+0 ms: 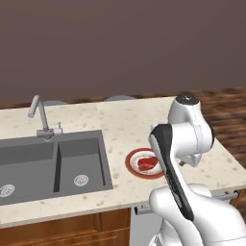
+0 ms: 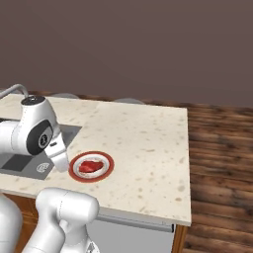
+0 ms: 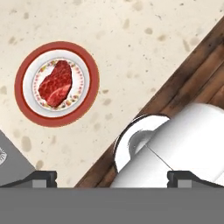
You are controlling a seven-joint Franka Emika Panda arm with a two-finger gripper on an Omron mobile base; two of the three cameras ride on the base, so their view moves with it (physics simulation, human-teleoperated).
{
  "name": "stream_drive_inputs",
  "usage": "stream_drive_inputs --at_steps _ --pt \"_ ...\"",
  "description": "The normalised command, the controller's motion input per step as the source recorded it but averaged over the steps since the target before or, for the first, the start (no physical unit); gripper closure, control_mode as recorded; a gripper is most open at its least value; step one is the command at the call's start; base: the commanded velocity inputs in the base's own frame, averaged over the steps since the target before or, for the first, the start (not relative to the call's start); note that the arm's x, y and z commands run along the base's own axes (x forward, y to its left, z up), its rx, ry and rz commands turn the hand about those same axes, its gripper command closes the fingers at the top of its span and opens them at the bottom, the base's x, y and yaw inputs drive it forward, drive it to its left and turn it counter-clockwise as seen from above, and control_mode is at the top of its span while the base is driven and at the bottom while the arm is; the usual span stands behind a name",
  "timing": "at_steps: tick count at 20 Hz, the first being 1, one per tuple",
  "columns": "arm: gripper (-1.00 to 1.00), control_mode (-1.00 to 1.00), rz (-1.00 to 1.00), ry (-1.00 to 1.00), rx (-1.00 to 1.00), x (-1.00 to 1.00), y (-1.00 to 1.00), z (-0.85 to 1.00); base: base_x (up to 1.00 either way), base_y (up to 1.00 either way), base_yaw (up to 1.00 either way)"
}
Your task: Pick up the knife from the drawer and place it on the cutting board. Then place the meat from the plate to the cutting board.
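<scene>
My gripper (image 3: 112,178) fully open, empty; meat (image 3: 55,83) on plate (image 3: 27,111), upper left of hand view. Knife, drawer, cutting board unseen: risk of grabbing meat first, breaking task order

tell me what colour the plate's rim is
Red, around a white centre; the plate shows best in the hand view.

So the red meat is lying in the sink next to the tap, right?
Not quite. The meat is lying on the red-rimmed plate, which sits on the counter beside the sink, not inside it. The hand view shows this most clearly.
</scene>
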Motion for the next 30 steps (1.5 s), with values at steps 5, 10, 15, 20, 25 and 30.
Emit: stream_drive_inputs --at_steps 5,10,15,20,25,30 --pt "-1.00 -1.00 0.00 0.00 0.00 0.16 -0.01 -0.03 0.00 0.00 0.00" --pt "-1.00 -1.00 0.00 0.03 0.00 0.35 -0.04 -0.22 0.00 0.00 0.00" --pt "-1.00 -1.00 0.00 0.09 0.02 0.35 -0.14 -0.29 0.00 0.00 0.00" --pt "-1.00 -1.00 0.00 0.12 0.02 0.42 -0.13 -0.41 0.00 0.00 0.00" --pt "-1.00 -1.00 0.00 0.04 0.01 0.29 -0.05 -0.35 0.00 0.00 0.00" --pt "-1.00 -1.00 0.00 0.03 0.01 0.30 0.00 -0.43 0.00 0.00 0.00"
